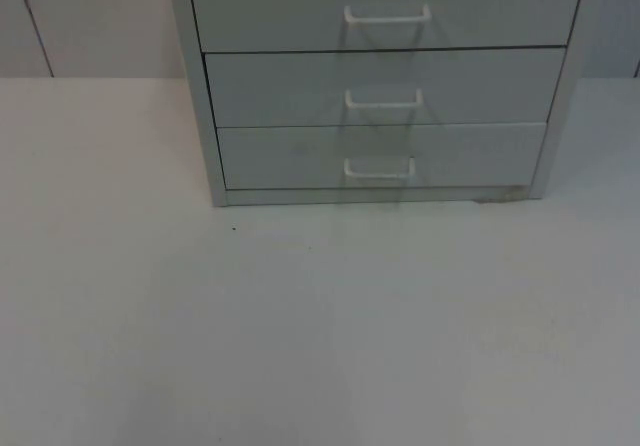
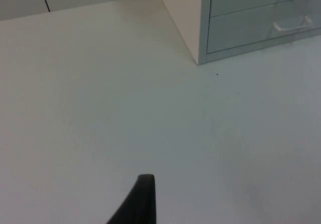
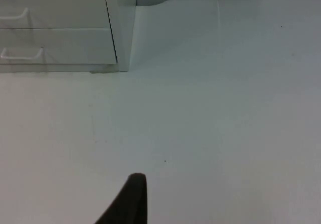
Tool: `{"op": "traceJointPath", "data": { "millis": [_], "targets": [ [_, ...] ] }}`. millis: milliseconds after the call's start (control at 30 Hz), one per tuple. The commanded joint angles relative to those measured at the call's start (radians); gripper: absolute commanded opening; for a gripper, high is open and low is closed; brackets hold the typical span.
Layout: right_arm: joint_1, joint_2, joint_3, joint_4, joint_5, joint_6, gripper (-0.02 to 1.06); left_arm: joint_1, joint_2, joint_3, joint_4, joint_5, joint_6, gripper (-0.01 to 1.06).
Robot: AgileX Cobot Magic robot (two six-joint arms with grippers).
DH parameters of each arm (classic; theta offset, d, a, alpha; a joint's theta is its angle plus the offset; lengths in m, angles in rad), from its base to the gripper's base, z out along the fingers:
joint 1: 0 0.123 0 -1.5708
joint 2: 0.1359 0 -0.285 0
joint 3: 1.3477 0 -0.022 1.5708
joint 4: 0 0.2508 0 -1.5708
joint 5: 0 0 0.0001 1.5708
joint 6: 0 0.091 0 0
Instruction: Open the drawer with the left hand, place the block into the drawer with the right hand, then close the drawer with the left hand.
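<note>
At the far side of the white desk (image 1: 320, 346), the top view shows a grey drawer cabinet (image 1: 205, 116) with three drawers (image 1: 385, 86), all shut, each with a white handle (image 1: 383, 99). From the left wrist, the left pincer (image 2: 138, 204) hangs over bare desk near the cabinet's corner; whether it is spread cannot be told. From the right wrist, the right pincer (image 3: 128, 201) likewise hangs over bare desk, its state unclear.

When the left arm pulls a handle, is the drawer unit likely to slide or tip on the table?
The drawer unit stands flat on the smooth white table, so it may slide rather than tip. Its drawers are all shut; the thin white bottom handle looks rigid. A low pull there should tip it least.
</note>
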Motion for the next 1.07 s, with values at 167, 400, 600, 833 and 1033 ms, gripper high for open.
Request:
{"op": "traceJointPath", "data": {
  "millis": [167, 400, 600, 833, 1033],
  "targets": [
    [-0.007, -0.004, 0.007, 0.006, -0.003, 0.002, 1.05, 0.006, -0.004, 0.006, 0.006, -0.007, -0.008, 1.05],
    [-0.083, -0.004, 0.007, 0.006, -0.005, 0.002, 1.05, 0.006, -0.004, 0.006, 0.006, -0.007, -0.008, 1.05],
    [-0.083, -0.004, 0.007, 0.006, -0.005, 0.002, 1.05, 0.008, -0.004, 0.006, 0.006, -0.007, -0.008, 1.05],
    [-0.083, -0.004, 0.007, 0.006, -0.005, 0.002, 1.05, 0.132, -0.004, 0.006, 0.013, -0.007, -0.006, 1.05],
    [-0.083, -0.004, 0.007, 0.006, -0.005, 0.002, 1.05, 0.257, -0.004, 0.006, 0.013, -0.007, -0.006, 1.05]
  ]
}}
